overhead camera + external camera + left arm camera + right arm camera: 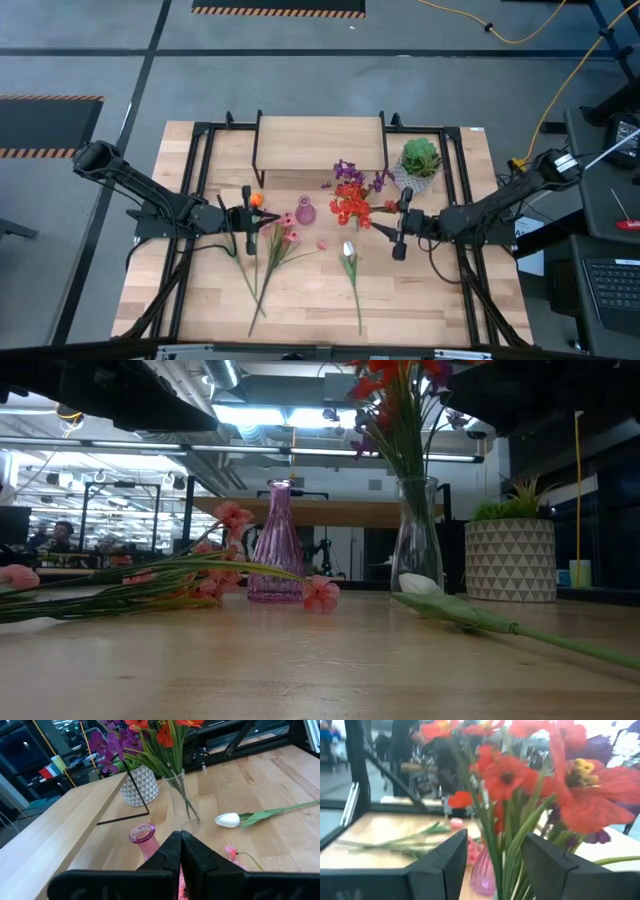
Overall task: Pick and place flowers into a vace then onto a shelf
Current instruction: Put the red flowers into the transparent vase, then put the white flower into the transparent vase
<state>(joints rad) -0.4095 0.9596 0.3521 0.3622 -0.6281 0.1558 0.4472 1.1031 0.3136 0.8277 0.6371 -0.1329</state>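
The left gripper (249, 221) is hovering with its fingers pressed together on nothing, just beside the orange tulip (257, 200) and over the heads of the pink flowers (283, 238), whose stems are trailing toward the tabletop's front edge. The pink vase (305, 211) is standing empty just past that gripper, toward the middle. The right gripper (401, 224) is sitting with its fingers spread apart, facing the clear vase (416, 536) that is holding the red flowers (350, 205) and purple sprig (349, 172); the stems are lying between its fingers in the right wrist view. The white tulip (348, 250) is lying near the front edge, between both grippers. The shelf (320, 140) is standing along the back edge, the potted plant (421, 158) beside it.
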